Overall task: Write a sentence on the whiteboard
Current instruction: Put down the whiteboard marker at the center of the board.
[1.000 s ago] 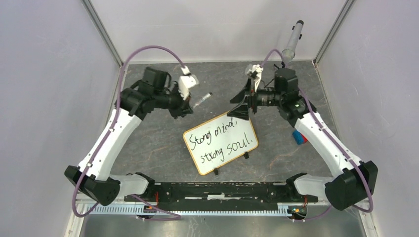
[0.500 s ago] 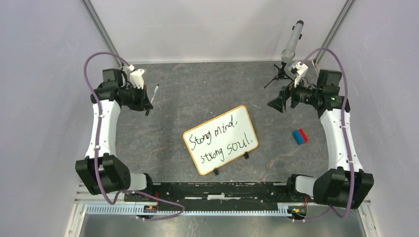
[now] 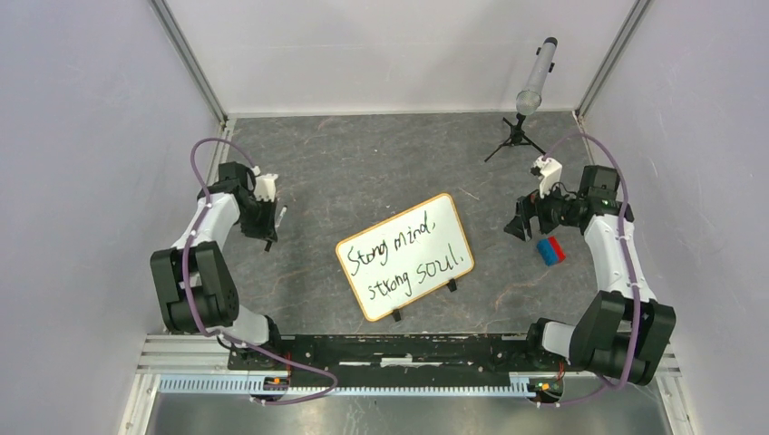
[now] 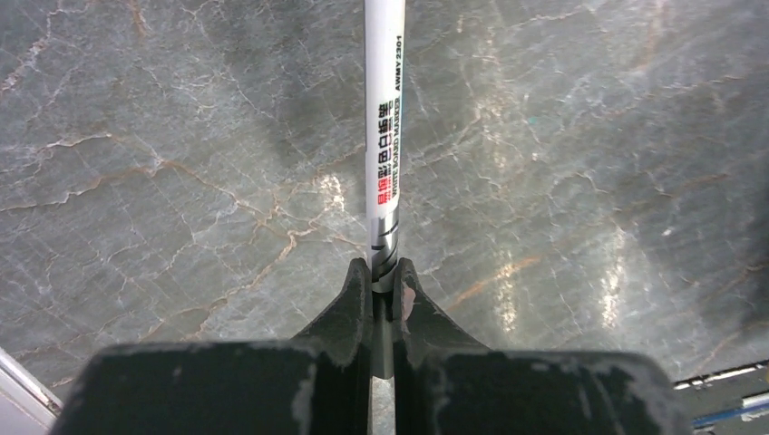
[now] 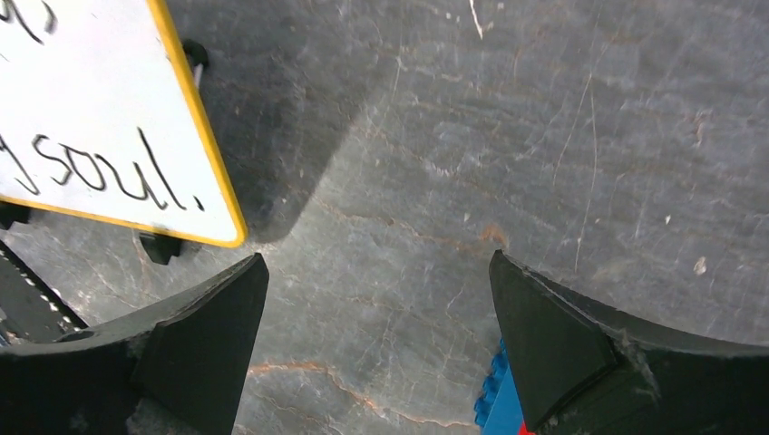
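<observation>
Down at the table's near edge, the black base rail (image 3: 399, 349) carried both arms, each folded with its elbow close to its base. Just beyond it, the whiteboard (image 3: 404, 256) stood propped up on the grey marbled table (image 3: 381, 154), about midway between the arms and turned at a slant. Its two black feet sat on the nearer long edge, and the handwriting on it read "Strong mind, strong soul." To the right of the board, a small blue-and-red block (image 3: 549, 250) rested on the table. The right gripper (image 3: 521, 220) hung just beside that block, jaws spread wide with nothing between them. Its wrist view showed bare table between the fingers and the board's corner off to one side. On the left, well apart from the board, the left gripper (image 3: 269, 222) was clenched on a white marker (image 3: 281, 216). In its wrist view the jaws pinched one end of the barrel, which ran straight ahead and out of view. Farthest off, near the far right corner, a small black tripod (image 3: 515, 143) held a grey cylinder (image 3: 537, 74) tilted upward.
</observation>
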Robot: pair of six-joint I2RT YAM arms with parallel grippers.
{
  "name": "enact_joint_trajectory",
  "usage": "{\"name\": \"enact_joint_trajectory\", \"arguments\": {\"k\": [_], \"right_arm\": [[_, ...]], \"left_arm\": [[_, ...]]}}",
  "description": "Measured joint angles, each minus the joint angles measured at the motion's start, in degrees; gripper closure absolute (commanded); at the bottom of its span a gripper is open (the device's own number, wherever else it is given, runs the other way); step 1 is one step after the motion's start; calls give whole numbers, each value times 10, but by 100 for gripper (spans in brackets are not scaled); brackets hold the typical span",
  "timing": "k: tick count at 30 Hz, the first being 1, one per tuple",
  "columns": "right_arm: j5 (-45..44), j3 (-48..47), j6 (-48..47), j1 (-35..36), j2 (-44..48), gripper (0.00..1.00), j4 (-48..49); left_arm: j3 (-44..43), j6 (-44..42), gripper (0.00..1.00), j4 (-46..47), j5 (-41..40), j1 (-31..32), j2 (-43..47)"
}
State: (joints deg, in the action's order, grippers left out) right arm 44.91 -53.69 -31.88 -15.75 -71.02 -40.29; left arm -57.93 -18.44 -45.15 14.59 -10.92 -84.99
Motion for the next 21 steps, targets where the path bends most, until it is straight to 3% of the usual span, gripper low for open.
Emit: {"name": "enact_joint_trajectory", "arguments": {"k": [21], "right_arm": [[-43, 56, -36, 0, 0, 2, 36]], "left_arm": [[43, -1, 62, 59, -27, 0, -82]]}}
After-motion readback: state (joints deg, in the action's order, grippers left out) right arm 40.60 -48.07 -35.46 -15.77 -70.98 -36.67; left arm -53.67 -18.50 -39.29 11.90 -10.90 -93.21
